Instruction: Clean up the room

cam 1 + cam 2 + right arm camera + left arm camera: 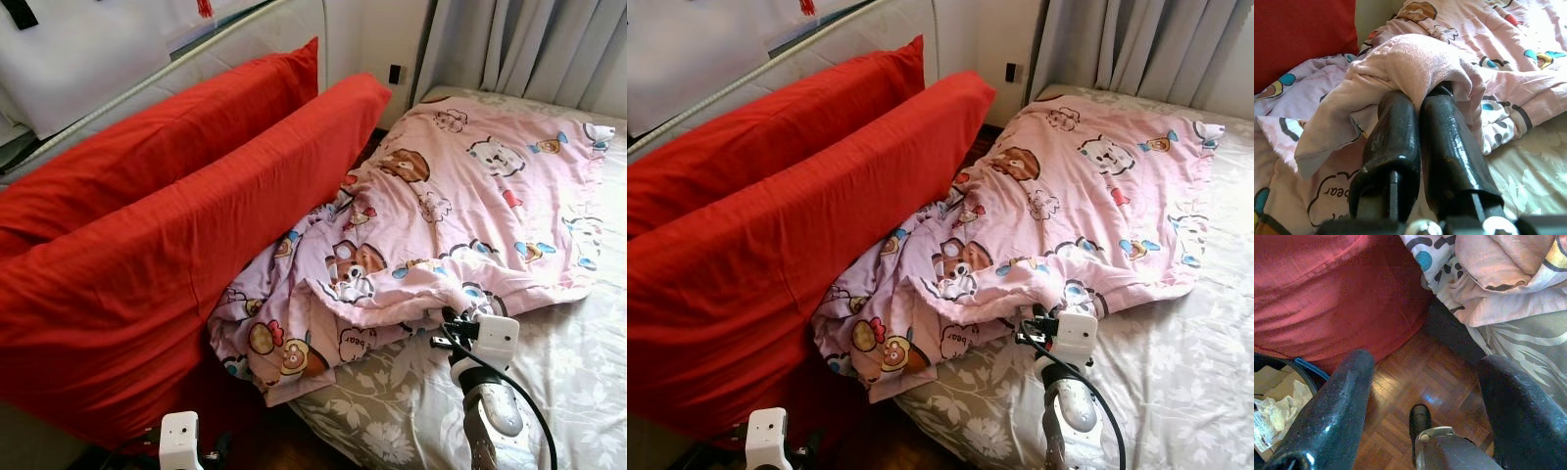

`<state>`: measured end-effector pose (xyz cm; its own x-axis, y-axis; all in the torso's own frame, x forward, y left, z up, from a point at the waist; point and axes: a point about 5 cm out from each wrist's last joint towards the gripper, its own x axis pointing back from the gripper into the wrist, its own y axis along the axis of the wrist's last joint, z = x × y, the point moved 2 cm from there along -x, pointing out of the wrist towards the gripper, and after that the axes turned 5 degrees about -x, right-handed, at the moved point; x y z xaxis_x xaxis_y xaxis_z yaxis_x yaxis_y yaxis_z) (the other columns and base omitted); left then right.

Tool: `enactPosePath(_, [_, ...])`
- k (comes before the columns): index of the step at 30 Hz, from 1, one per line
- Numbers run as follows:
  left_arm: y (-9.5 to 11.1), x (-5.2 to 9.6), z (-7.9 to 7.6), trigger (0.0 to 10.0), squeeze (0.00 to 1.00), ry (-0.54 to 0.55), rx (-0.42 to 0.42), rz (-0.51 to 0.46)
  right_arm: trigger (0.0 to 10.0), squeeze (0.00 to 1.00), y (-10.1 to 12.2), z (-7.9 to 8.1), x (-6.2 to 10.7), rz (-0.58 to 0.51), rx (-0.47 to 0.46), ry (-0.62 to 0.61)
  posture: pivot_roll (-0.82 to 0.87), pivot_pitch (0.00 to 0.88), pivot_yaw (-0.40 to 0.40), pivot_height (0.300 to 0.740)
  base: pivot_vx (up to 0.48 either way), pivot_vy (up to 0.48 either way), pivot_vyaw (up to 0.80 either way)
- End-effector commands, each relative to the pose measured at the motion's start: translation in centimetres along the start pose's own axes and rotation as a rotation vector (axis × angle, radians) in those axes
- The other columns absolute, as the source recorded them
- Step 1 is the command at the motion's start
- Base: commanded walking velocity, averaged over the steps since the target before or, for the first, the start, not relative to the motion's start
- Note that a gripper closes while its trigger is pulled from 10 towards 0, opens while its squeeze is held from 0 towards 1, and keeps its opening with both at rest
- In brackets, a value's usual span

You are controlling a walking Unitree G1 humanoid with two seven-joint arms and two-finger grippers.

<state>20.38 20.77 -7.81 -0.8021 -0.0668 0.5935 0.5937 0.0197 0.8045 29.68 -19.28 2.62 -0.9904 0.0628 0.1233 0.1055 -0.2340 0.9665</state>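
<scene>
**Blanket bunched on the bed, right hand pinching its near edge**

The blanket [460, 206], pink with cartoon animals, lies crumpled across the bed [578, 372], spread fairly flat toward the far right and heaped into folds at its near left corner, where it spills over the bed's edge. To its left two big red pillows [167, 235] lean one behind the other against the headboard, their lower edge hanging past the mattress. They probably stand propped like this so the bedding can be worked on.

The right hand [1418, 100] reaches in over the flowered sheet to the blanket's near edge. Its two fingers are pressed close together with a fold of pink cloth draped over and between their tips, so it holds the blanket; I judge it grips the hem in order to pull the heap out flat.

The left hand [1425, 382] hangs low beside the bed above the wooden floor [1415, 377], fingers spread wide and holding nothing, apparently idle.

How much cloth sits between the right fingertips is hidden by the fold itself. A bin [1283, 396] with crumpled paper is cut off at the edge of the left wrist view. The bed's far right side runs out of frame under the curtains [529, 49].
</scene>
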Motion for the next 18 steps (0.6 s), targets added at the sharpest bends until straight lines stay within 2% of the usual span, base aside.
enactPosePath(1, [-0.9,0.5,0.2,10.0,0.0,0.0,-0.017,0.026,10.0,0.0,0.3,0.2,0.0,-0.015,0.001,0.0,-0.06,0.154,0.051,0.74,0.0,0.0,0.0])
enactPosePath(12, [-0.5,0.6,-0.2,10.0,0.0,-0.006,-0.025,-0.021,10.0,0.0,0.9,0.4,-0.2,-0.038,0.006,0.001,-0.06,0.151,0.048,0.74,0.0,0.0,0.0])
enactPosePath(18, [0.8,0.6,-1.3,10.0,0.0,-0.02,-0.037,-0.096,10.0,0.0,1.3,0.4,-0.4,-0.053,0.004,-0.005,-0.06,0.15,0.047,0.74,0.0,0.0,0.0])
